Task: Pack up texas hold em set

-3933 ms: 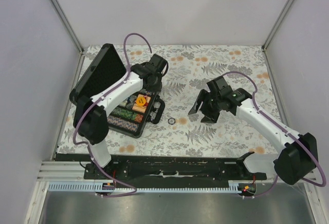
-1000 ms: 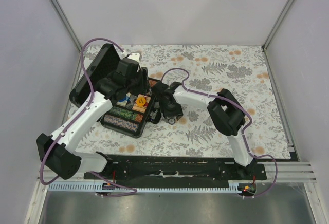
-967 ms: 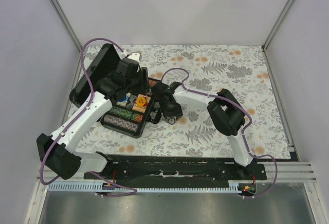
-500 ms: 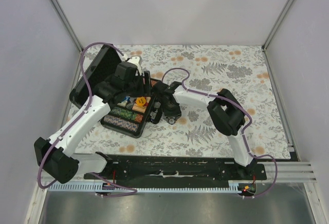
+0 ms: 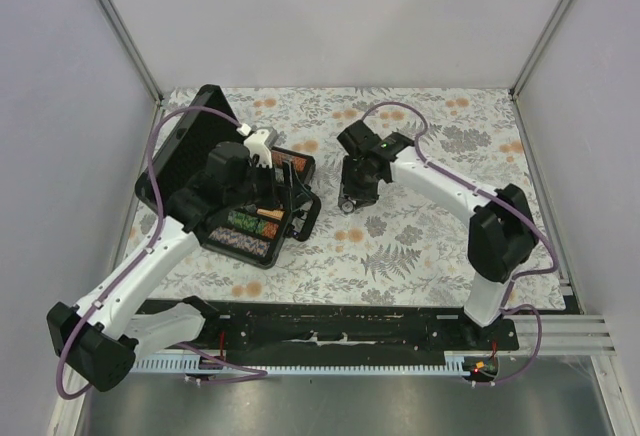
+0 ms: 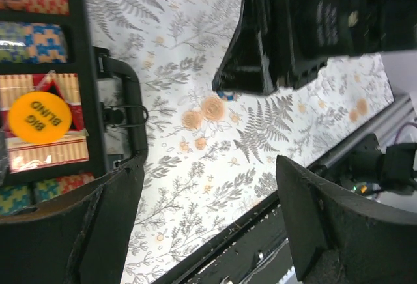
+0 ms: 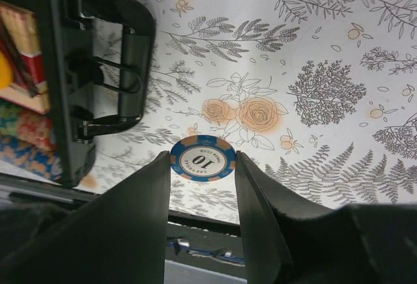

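Note:
The black hinged case [image 5: 186,152] lies open at the left, with rows of multicoloured chips [image 5: 243,226] in its tray. In the left wrist view an orange "BIG BLIND" button [image 6: 40,117] rests on the reddish card deck [image 6: 39,157] inside the case. My left gripper [image 5: 287,188] hovers over the tray's right edge, open wide and empty [image 6: 208,225]. My right gripper [image 5: 348,202] hangs just right of the case handle [image 7: 133,62], shut on a blue "10" chip [image 7: 203,158] that it pinches by the edges above the cloth.
A floral cloth [image 5: 430,156] covers the table. White walls and metal posts close in the sides and back. A black rail [image 5: 330,326] with the arm bases runs along the near edge.
The right gripper closed on the blue chip beside the case handle and carried it up and right. The left gripper opened wider and shifted over the tray.

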Tool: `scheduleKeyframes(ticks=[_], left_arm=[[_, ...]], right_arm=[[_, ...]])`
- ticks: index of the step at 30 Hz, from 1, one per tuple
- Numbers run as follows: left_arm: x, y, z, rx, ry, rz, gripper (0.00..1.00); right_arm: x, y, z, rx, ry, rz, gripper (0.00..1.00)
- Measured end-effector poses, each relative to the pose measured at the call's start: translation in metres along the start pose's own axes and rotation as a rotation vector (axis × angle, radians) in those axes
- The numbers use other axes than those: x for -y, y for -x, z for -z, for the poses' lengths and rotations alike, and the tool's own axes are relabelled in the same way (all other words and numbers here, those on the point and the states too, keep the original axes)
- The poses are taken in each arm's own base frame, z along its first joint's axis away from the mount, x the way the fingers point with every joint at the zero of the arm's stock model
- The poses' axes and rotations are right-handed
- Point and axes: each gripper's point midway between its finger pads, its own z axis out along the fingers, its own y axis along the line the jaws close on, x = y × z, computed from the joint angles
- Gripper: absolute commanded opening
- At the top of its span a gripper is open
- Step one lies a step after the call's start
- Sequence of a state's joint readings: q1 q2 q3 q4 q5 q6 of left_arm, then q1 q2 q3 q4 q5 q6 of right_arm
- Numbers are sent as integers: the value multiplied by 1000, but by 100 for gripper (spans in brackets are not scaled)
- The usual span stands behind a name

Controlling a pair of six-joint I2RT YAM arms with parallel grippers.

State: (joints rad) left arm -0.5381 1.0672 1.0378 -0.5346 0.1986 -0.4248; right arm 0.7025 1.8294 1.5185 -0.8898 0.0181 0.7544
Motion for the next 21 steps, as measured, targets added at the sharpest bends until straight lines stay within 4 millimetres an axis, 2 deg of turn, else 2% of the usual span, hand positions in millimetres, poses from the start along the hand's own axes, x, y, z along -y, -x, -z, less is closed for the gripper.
scheduleKeyframes(ticks=[6,11,16,21], left_arm=[[10,-20,-14,-29,-105,17,86],[25,-32,-27,-28,-168,52,78],[46,-31,-41,-6,-199,69,66],[48,-25,-53,37,-157,121,56]], right_arm=[[-9,16,33,19,128,-131,45],[-26,14,54,1,234,-216,45],[-39,9,66,-36,313,-286,45],[-49,8,76,-52,368,-337,45]])
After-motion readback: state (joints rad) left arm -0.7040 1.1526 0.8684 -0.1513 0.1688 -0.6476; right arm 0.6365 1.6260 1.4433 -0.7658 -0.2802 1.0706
